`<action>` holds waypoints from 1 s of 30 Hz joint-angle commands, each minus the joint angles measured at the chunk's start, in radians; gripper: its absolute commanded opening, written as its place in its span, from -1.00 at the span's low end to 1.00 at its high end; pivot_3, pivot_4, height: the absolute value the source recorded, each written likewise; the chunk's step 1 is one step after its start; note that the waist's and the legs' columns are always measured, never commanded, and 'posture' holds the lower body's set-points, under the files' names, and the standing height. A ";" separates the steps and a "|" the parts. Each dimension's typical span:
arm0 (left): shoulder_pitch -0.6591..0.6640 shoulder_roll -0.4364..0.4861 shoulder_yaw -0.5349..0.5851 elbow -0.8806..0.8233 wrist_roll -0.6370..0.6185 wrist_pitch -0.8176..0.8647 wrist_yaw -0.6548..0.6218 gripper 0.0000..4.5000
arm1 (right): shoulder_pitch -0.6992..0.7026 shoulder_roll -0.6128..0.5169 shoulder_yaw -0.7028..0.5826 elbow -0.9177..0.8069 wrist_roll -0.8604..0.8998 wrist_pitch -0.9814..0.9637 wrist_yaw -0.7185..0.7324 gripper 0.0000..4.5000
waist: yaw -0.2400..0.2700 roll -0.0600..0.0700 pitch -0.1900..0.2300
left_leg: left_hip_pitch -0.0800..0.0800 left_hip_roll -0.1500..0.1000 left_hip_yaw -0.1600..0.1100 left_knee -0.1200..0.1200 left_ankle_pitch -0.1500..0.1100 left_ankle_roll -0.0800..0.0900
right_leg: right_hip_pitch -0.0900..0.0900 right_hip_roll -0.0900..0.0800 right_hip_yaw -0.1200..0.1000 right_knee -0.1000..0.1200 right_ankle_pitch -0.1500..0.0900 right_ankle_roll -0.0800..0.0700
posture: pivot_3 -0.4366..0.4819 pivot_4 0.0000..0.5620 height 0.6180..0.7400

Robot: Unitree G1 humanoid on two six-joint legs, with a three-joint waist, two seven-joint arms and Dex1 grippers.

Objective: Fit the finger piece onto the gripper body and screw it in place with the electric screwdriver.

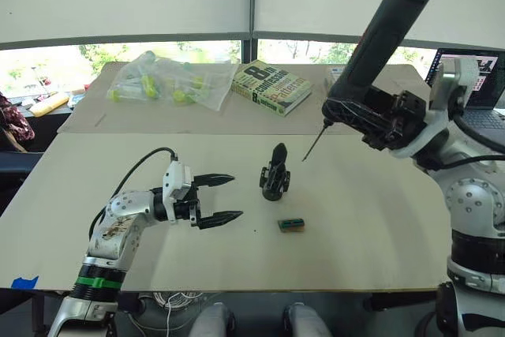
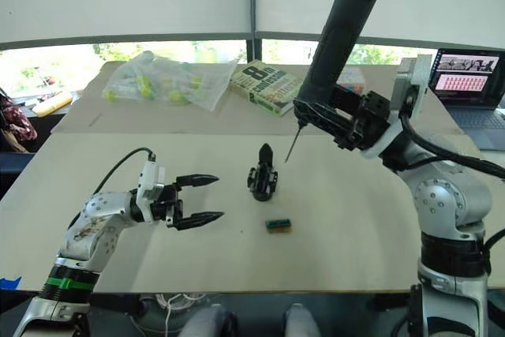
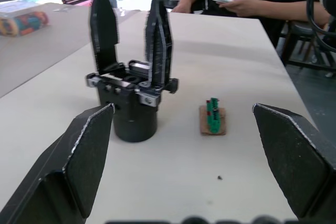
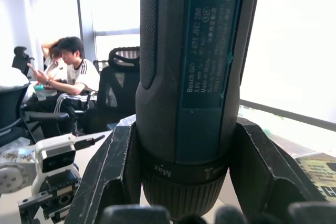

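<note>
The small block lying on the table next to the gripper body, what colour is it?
Green on top of a brown base, clearest in the left wrist view.

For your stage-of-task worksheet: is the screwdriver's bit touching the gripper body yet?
No: the electric screwdriver, clamped in the right gripper, hangs tilted with its bit in the air beside the gripper body.

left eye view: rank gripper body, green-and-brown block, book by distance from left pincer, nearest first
1. gripper body: mid-table, just beyond the open left pincer, toward the robot's right.
2. green-and-brown block: slightly farther, nearer the front edge.
3. book: on the far table by the window.
</note>
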 commanded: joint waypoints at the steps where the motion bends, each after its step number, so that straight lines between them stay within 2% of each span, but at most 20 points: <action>1: -0.025 -0.005 0.025 0.024 0.005 -0.028 0.014 1.00 | -0.061 0.019 -0.002 -0.005 0.015 0.004 -0.006 -0.14 | 0.000 0.000 0.000 | 0.000 0.000 0.000 0.000 0.000 0.000 | 0.000 0.000 0.000 0.000 0.000 0.000 | -0.05 -0.47 1.00; 14: -0.061 -0.051 0.003 0.184 0.084 -0.161 0.026 1.00 | -0.096 0.089 0.085 0.040 -0.065 -0.002 0.012 -0.14 | 0.001 0.000 0.000 | -0.001 0.000 0.000 0.000 0.000 0.000 | -0.001 0.000 -0.001 0.000 0.000 0.000 | -0.05 -0.47 1.00; 22: -0.111 -0.106 -0.037 0.195 0.128 -0.161 0.051 1.00 | -0.120 0.120 0.136 0.113 -0.153 -0.038 0.057 -0.14 | 0.002 -0.001 0.000 | -0.001 -0.001 0.000 0.000 0.000 0.000 | -0.001 0.000 -0.001 0.000 0.000 0.000 | -0.05 -0.47 1.00; 30: -0.119 -0.118 -0.060 0.158 0.136 -0.127 0.075 1.00 | -0.132 0.141 0.140 0.140 -0.180 -0.041 0.094 -0.14 | -0.003 -0.001 0.000 | -0.001 0.000 0.000 -0.001 0.000 0.000 | -0.001 0.000 -0.001 0.000 0.000 0.000 | -0.05 -0.47 1.00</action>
